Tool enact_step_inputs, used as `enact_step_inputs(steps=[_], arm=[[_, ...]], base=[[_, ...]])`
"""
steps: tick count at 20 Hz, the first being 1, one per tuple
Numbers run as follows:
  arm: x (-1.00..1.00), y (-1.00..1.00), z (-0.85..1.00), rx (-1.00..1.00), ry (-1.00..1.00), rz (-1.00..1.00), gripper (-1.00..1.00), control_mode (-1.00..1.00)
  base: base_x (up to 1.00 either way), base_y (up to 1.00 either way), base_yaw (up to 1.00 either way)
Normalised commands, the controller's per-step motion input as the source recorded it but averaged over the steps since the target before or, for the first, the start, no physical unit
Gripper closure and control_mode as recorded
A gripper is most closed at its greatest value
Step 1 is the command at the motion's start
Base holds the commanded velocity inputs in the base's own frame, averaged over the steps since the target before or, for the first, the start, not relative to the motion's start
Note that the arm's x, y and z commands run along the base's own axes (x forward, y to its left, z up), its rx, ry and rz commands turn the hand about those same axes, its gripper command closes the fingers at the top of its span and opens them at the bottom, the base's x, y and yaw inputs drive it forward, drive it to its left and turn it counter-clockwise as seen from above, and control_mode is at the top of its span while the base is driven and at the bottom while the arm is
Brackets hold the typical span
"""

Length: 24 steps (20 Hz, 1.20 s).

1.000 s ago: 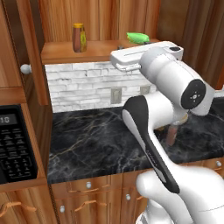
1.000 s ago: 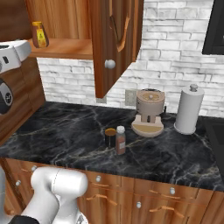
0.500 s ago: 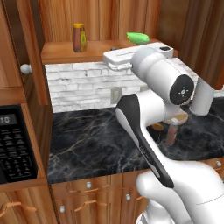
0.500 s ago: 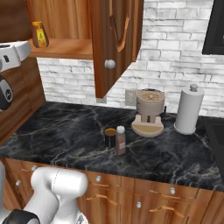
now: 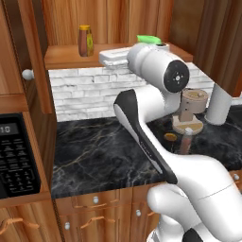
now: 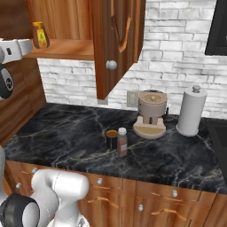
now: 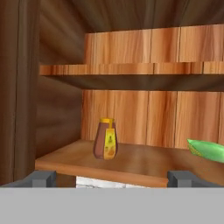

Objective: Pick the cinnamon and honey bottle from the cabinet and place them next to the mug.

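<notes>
The honey bottle (image 7: 105,139), amber with a yellow cap and a yellow label on its front, stands upright on the lower shelf board of the open wooden cabinet (image 7: 131,164), ahead of me. On the tabletop, the slim grey-capped cinnamon (image 6: 122,142) stands upright just beside the small dark mug (image 6: 111,139), on its right.

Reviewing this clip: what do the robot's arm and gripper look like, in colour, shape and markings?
The arm is glossy white with rounded, bulbous links and dark grey to black bands and round caps at the joints. No cables or lettering are visible. The gripper shows two small, dark grey, blocky finger tips.
</notes>
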Motion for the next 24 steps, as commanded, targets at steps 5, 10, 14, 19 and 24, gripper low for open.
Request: enact_step_inputs(steps=[5, 10, 14, 19, 24], arm=[[0.24, 0.02, 0.00, 0.00, 0.06, 0.00, -1.00, -1.00], [0.03, 0.00, 0.00, 0.00, 0.01, 0.00, -1.00, -1.00], [0.10, 0.06, 0.00, 0.00, 0.00, 0.02, -1.00, -1.00], [0.22, 0.04, 0.00, 0.00, 0.01, 0.03, -1.00, -1.00], [0.01, 0.00, 0.00, 0.00, 0.00, 0.03, -1.00, -1.00]], base=[[0.00, 0.00, 0.00], [0.00, 0.00, 0.00], [0.00, 0.00, 0.00], [0.00, 0.00, 0.00], [0.00, 0.00, 0.00]])
